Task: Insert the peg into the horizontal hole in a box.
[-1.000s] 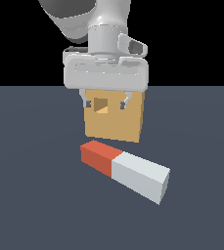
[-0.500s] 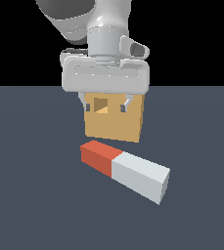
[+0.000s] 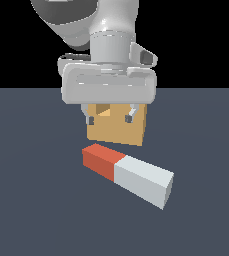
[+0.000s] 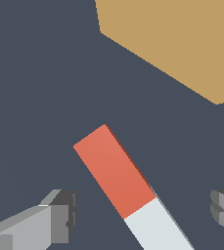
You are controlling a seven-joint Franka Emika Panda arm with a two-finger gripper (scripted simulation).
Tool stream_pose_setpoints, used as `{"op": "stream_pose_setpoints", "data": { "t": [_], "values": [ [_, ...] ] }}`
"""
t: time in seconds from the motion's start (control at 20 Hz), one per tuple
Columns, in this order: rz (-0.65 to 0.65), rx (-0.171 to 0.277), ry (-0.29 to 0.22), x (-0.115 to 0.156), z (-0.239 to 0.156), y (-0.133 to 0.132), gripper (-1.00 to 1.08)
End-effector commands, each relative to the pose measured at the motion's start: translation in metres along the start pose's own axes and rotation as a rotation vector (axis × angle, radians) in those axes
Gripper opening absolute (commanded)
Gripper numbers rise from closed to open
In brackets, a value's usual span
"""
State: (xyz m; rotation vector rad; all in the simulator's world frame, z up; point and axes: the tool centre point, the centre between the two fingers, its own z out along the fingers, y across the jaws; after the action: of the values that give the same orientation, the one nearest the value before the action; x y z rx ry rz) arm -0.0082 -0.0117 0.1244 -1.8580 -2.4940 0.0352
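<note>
The peg [image 3: 128, 173] lies flat on the dark floor, its red-orange end toward the exterior view's left and its white end toward the right. The tan box [image 3: 117, 126] stands just behind it, its hole [image 3: 105, 109] partly covered by my hand. My gripper [image 3: 110, 119] hangs open and empty above the peg, in front of the box. In the wrist view the peg [image 4: 128, 188] lies diagonally between my two fingertips [image 4: 64, 215], touching neither, and the box [image 4: 177, 39] shows beyond it.
The dark grey floor [image 3: 31, 200] stretches all round the peg and box. The arm's white hand [image 3: 108, 85] blocks the box's upper face in the exterior view.
My gripper has come lower and nearer over the peg. The peg and box have not moved.
</note>
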Motion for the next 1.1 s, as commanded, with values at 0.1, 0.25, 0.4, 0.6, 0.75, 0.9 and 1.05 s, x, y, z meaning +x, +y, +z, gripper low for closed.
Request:
{"op": "stream_pose_setpoints", "data": {
  "t": [0.1, 0.25, 0.4, 0.6, 0.75, 0.9, 1.05],
  "values": [
    [-0.102, -0.005, -0.004, -0.017, 0.008, 0.002, 1.00],
    [-0.170, -0.009, -0.006, -0.028, 0.014, 0.004, 1.00],
    [-0.240, -0.013, -0.009, -0.038, 0.020, 0.007, 1.00],
    [-0.334, -0.018, -0.012, -0.053, 0.027, 0.013, 1.00],
    [-0.405, -0.021, -0.015, -0.063, 0.033, 0.018, 1.00],
    [-0.466, -0.025, -0.017, -0.072, 0.038, 0.023, 1.00],
    [-0.518, -0.027, -0.019, -0.079, 0.042, 0.029, 1.00]
  ]
}}
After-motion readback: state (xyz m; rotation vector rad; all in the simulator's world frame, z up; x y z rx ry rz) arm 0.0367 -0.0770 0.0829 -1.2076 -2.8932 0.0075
